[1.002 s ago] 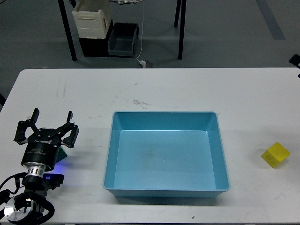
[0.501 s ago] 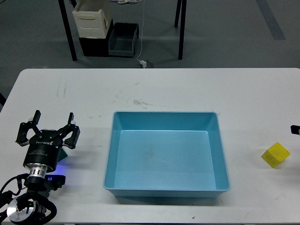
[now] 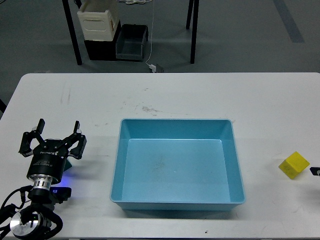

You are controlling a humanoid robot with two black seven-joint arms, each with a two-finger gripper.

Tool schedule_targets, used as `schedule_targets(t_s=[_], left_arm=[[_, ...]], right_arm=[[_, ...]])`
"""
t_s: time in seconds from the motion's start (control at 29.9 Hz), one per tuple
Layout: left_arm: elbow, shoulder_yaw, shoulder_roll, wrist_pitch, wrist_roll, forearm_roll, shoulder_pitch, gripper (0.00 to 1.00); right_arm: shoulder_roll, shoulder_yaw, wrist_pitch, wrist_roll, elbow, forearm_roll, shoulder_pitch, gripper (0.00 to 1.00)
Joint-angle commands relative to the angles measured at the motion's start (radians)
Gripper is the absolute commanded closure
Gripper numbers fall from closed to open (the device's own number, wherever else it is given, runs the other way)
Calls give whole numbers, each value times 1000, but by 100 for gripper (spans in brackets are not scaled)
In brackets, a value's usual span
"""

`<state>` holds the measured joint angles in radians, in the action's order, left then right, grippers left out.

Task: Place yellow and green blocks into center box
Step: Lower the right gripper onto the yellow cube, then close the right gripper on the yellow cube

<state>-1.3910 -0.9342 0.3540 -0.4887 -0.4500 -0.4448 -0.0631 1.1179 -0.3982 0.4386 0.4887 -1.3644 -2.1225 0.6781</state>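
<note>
Mostly hidden beneath the spread-fingered, empty left hand (image 3: 52,139) at nine o'clock, one green block (image 3: 68,165) barely shows, while one yellow block (image 3: 294,165) sits at three o'clock of the single blue box (image 3: 177,165) on the worktop (image 3: 200,95).

Green block (image 3: 66,165) (mostly behind left pincer (image 3: 52,141))

You had even, bright overhead light on the white table (image 3: 200,95), with no harsh glare. Only a soft shadow hugged the blue box (image 3: 177,205) along its near wall. Focus was sharp throughout.
</note>
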Motion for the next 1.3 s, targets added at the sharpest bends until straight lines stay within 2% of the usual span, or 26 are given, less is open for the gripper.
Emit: schedule_targets(t_s=[0.0, 0.27, 0.84, 1.27], left_arm=[[9, 0, -13, 0, -1, 0, 2, 0], [12, -2, -16, 0, -1, 0, 0, 0], [18, -3, -30, 0, -1, 0, 0, 0], [29, -5, -30, 0, -3, -2, 0, 0]], right_arm=[[-65, 73, 50, 0, 54, 9, 83, 0], [-167, 108, 50, 0, 84, 16, 132, 0], [-176, 153, 50, 0, 91, 16, 138, 0], [-227, 176, 50, 0, 148, 16, 126, 1]])
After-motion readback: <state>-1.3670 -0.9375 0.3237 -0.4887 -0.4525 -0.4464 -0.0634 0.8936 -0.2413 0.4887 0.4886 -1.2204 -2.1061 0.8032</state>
